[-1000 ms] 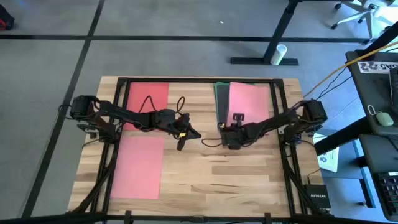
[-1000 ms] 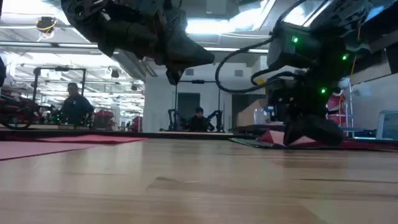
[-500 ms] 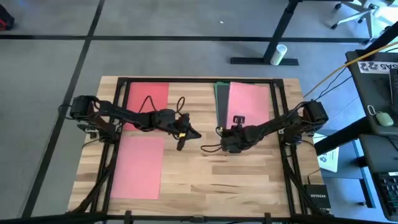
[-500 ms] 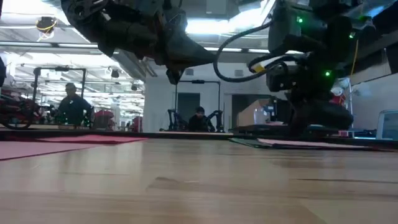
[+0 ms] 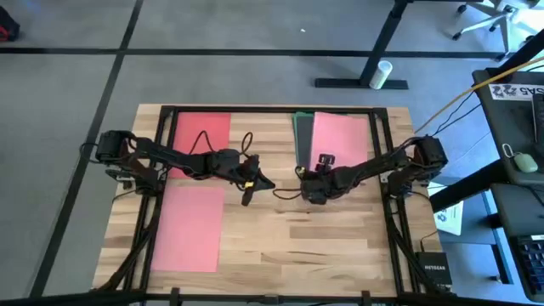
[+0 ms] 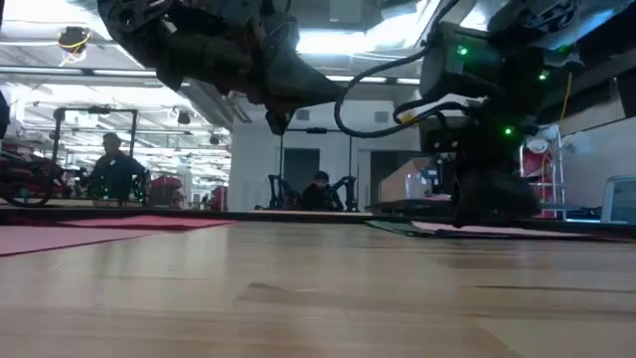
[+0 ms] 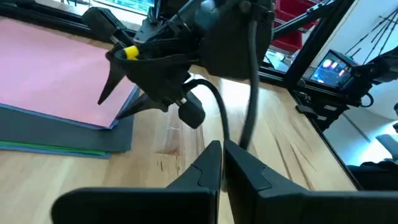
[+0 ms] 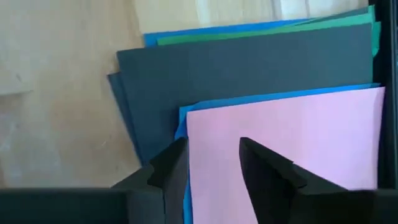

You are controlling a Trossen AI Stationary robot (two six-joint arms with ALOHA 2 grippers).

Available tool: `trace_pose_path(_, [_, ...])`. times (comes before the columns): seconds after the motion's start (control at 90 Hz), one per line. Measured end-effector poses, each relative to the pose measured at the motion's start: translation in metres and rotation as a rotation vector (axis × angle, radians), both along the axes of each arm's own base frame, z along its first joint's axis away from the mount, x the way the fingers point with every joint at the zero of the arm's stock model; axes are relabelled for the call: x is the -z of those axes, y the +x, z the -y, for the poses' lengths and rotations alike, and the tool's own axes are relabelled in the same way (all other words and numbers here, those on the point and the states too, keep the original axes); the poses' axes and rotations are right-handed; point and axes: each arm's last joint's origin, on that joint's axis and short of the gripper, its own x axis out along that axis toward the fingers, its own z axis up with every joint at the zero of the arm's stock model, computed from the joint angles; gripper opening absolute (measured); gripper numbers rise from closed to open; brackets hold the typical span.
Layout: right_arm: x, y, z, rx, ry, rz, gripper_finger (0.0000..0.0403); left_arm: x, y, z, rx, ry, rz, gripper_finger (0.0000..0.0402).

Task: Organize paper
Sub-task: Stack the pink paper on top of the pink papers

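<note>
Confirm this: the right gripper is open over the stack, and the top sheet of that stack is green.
Not quite. The right gripper is open over the stack, but the top sheet is pink, not green. Green only peeks out lower in the pile, as the right wrist view shows.

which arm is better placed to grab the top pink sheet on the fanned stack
Right. The right gripper hangs open over the near edge of the pink paper sheet, fingers straddling its corner. The left gripper sits shut mid-table, away from the stack.
</note>
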Motion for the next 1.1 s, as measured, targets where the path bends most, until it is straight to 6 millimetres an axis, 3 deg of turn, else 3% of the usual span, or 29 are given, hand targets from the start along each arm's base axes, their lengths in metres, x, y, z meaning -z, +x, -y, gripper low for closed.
trace_pose_path(0.4, [0.0,0.004,0.001,-0.024,0.019,0.022,0.0131,0.0,0.0,0.0,0.002,0.007,0.0,0.0])
trace_pose_path(0.644, [0.013,-0.005,0.012,-0.008,0.021,0.025,0.0131,0.0,0.0,0.0,0.002,0.007,-0.001,0.0])
trace_pose_path(1.1, [0.014,-0.008,0.013,0.009,-0.053,0.01,0.0118,0.0,0.0,0.0,0.002,0.006,-0.002,0.0])
